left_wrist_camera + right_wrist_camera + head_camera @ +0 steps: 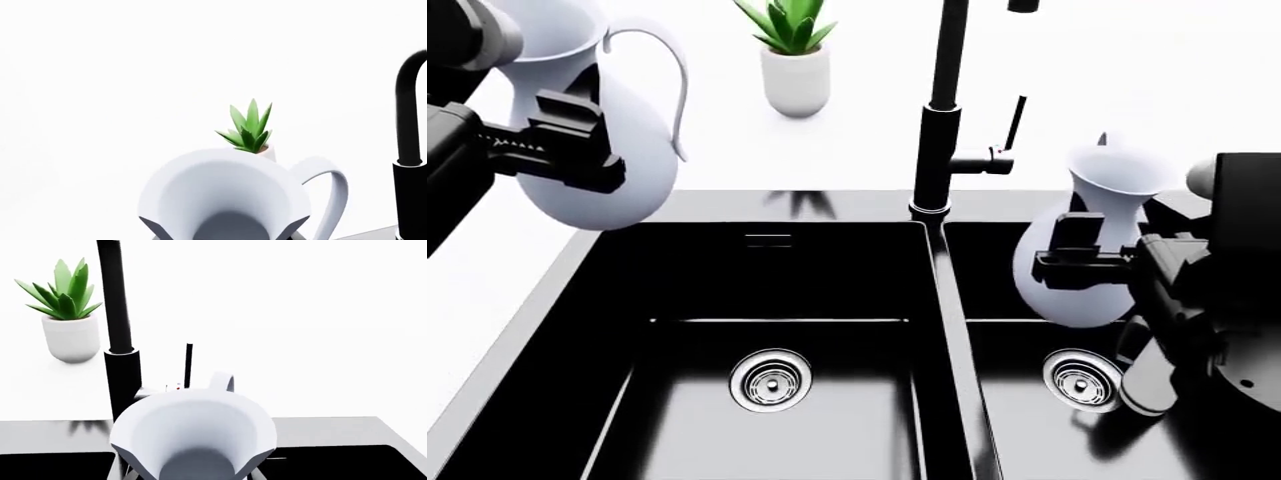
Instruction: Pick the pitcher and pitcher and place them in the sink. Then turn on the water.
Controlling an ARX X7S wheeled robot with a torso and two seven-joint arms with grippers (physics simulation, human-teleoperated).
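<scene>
Sink basins are sitting below, chrome drains showing. Over the right basin the right pincer is gripping the slimmer pitcher. Nearer the camera, the left pincer is clamping the fatter pitcher above the bench, beside the potted plant.

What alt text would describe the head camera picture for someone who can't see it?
Two robot claws each hold a pale pitcher, the fatter pitcher left and the slimmer pitcher right, above a black double sink with a tall black tap; a potted plant stands behind.
</scene>
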